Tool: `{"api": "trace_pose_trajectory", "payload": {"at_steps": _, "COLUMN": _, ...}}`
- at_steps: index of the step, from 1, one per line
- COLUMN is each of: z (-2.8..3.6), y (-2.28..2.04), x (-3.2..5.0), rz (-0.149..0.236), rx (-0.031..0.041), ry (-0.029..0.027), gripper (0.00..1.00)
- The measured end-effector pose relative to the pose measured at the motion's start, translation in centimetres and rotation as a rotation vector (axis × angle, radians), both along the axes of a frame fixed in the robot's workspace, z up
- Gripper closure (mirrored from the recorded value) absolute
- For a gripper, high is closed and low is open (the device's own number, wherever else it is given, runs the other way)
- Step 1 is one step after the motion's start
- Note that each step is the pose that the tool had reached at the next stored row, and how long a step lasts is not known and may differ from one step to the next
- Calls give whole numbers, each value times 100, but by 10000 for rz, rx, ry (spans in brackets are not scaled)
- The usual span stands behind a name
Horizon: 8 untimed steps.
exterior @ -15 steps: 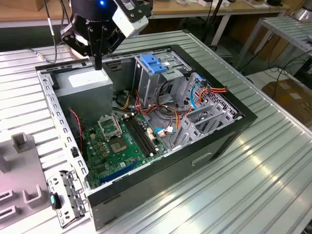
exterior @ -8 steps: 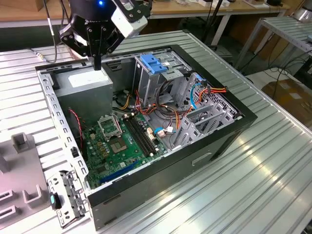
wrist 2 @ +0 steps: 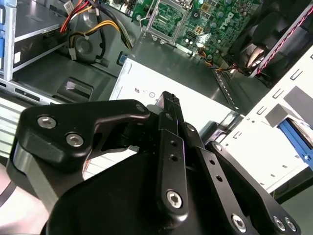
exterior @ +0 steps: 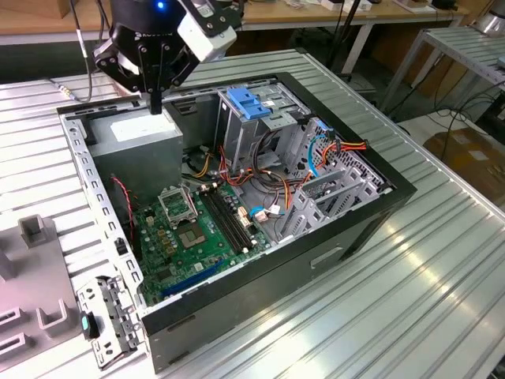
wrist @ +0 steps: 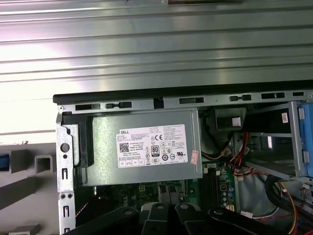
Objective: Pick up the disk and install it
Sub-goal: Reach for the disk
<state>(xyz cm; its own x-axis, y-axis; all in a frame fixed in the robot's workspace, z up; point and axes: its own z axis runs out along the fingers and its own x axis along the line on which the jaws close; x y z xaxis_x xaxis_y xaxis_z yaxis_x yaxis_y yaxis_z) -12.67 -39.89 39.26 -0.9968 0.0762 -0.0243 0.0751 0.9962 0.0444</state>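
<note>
Open computer case (wrist: 146, 96) lying on a ribbed metal desk (wrist: 146, 44), in the first wrist view. Directions are clock-face, with the upright print of the white sticker (wrist: 152, 147) setting 12 o'clock. The sticker sits on a grey power-supply box (wrist: 105, 156) at the dial's centre. At 12 o'clock, the case's black rim, then the desk. At 3 o'clock, red, orange and yellow cables (wrist: 239, 159) and, farther out, a blue plastic part (wrist: 307, 137). At 6 o'clock, a green motherboard (wrist: 161, 190), then the black links of the gripper (wrist: 171, 220). At 9 o'clock, outside the case wall, grey fixture blocks (wrist: 29, 164).

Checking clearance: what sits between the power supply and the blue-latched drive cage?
A bundle of yellow, red and black cables, seen in the exterior view, running between the power supply and the drive cage.
</note>
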Motion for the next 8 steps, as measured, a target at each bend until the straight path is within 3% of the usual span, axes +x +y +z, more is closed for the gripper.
{"api": "trace_pose_trajectory", "payload": {"at_steps": 8, "z": -4, "y": 0, "x": -35, "rz": 1, "rx": 0, "ry": 2, "gripper": 89}}
